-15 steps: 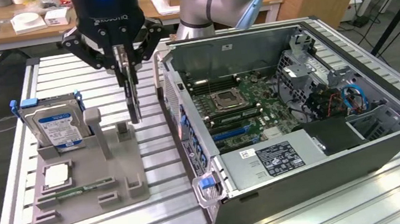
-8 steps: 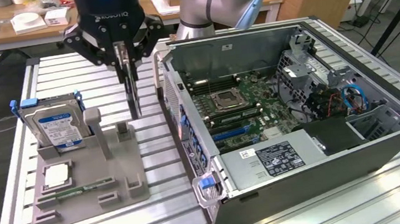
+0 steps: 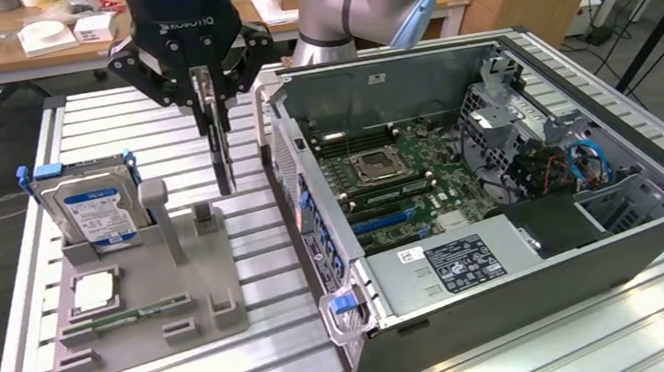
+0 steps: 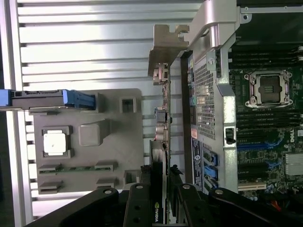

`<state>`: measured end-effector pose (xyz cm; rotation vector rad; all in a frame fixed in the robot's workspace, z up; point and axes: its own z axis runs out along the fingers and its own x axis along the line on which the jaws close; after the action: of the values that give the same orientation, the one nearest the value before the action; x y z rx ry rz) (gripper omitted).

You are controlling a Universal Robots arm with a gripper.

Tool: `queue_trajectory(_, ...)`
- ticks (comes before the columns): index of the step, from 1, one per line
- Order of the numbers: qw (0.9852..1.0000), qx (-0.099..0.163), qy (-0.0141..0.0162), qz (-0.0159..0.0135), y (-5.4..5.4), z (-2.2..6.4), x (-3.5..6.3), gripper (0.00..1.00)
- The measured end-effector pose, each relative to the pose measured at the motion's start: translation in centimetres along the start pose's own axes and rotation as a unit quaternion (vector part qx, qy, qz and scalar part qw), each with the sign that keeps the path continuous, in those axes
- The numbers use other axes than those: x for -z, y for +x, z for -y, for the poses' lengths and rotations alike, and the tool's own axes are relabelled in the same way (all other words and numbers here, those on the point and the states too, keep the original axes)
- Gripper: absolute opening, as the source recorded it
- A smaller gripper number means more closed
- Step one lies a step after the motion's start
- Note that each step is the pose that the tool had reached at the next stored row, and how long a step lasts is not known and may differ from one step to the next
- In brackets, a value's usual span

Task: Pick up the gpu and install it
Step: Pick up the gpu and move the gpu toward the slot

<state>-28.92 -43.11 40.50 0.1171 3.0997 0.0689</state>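
Note:
The gpu [image 3: 221, 151] hangs edge-on as a dark slab, lifted above the grey holder tray [image 3: 194, 284] and just outside the open computer case's [image 3: 309, 207] side wall. My gripper [image 3: 208, 92] is shut on the card's upper edge. In the wrist view the gpu [image 4: 161, 137] runs away from my gripper [image 4: 160, 194], with its silver end bracket [image 4: 166, 45] at the far end, and one finger [image 4: 139, 203] presses each face. The motherboard [image 3: 393, 179] lies exposed inside the case, its blue slots [image 3: 386, 222] uncovered.
A silver hard drive [image 3: 93, 206] with a blue-white label stands in the holder tray at the exterior view's left. A processor chip [image 3: 94, 290] and a narrow memory stick [image 3: 135, 313] lie in the tray. The slatted table [image 3: 115, 125] stretches behind, and the arm's base [image 3: 350, 8] stands beyond the case.

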Motion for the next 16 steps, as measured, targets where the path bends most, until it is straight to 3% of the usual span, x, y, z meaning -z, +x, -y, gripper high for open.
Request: queue_trajectory(16,1.0000,0.000,0.0000,0.0000,0.01,-0.10,0.00,0.26)
